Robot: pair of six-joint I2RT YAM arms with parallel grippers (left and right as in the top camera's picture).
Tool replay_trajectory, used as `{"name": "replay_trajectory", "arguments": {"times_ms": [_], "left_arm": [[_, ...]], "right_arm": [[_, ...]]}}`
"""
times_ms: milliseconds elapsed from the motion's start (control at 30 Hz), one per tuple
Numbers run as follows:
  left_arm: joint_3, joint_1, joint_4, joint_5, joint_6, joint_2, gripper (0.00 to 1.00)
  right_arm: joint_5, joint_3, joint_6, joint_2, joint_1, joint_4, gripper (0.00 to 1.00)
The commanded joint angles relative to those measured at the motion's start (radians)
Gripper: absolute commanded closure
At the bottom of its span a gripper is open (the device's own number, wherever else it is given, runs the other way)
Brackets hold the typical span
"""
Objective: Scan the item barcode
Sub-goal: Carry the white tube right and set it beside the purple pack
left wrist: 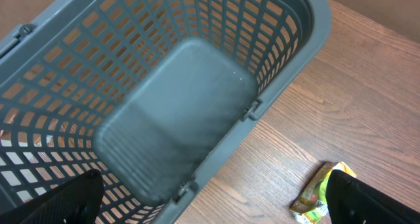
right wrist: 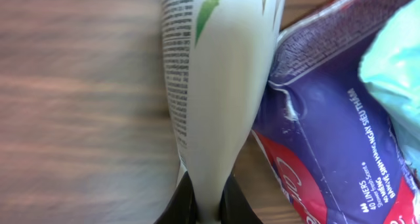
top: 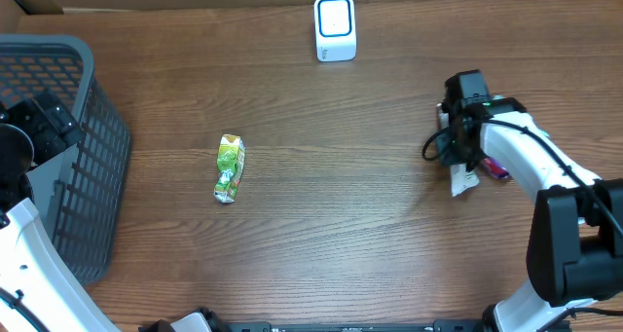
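At the middle right of the table, the right gripper (top: 458, 155) is shown closed on a white pouch (top: 464, 182), the item held for scanning. In the right wrist view the pouch is seen pinched at its narrow end between the two dark fingers (right wrist: 186, 199), with a column of small black print and a green mark carried on its side. Whether the pouch is lifted off the wood cannot be told. Just right of the pouch, and touching it in that view, a purple pack (right wrist: 315, 152) with white and red lettering is laid on the wood. A pale teal patch (right wrist: 394, 60) is seen at its right edge, and what it belongs to cannot be told.

At mid-table, well left of the held pouch, a crumpled green packet (top: 230, 168) is laid flat on the wooden table (top: 341, 235). Further left, a grey mesh basket (top: 88, 176) is stood at the table's left edge. The left gripper (top: 37, 128) is held above the basket with its jaws spread wide. In the left wrist view the basket's solid floor is framed between its fingertips. At the far edge, near the middle, a white scanner (top: 336, 28) with a blue-rimmed face is stood upright, well apart from the held pouch and from both grippers.
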Motion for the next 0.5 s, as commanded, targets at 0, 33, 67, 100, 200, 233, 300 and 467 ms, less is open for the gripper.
{"name": "replay_trajectory", "arguments": {"times_ms": [0,33,67,100,200,233,300,467], "left_arm": [[0.011,0.002,0.002,-0.005,-0.01,0.0,0.0],[0.011,0.002,0.002,-0.005,-0.01,0.0,0.0],[0.011,0.002,0.002,-0.005,-0.01,0.0,0.0],[0.011,0.002,0.002,-0.005,-0.01,0.0,0.01],[0.011,0.002,0.002,-0.005,-0.01,0.0,0.01],[0.011,0.002,0.002,-0.005,-0.01,0.0,0.01],[0.011,0.002,0.002,-0.005,-0.01,0.0,0.0],[0.011,0.002,0.002,-0.005,-0.01,0.0,0.0]], "right_arm": [[0.106,-0.016,0.024,-0.002,-0.056,0.024,0.96],[0.105,-0.016,0.024,-0.002,-0.068,0.029,0.92],[0.105,-0.016,0.024,-0.002,-0.079,0.034,0.89],[0.105,-0.016,0.024,-0.002,-0.087,0.037,0.83],[0.061,-0.005,0.024,-0.002,-0.094,0.045,0.5],[0.027,0.009,0.024,-0.002,-0.094,0.036,0.44],[-0.025,0.048,0.025,-0.008,-0.088,0.013,0.32],[-0.178,0.253,0.025,-0.018,-0.084,-0.158,0.04]]}}
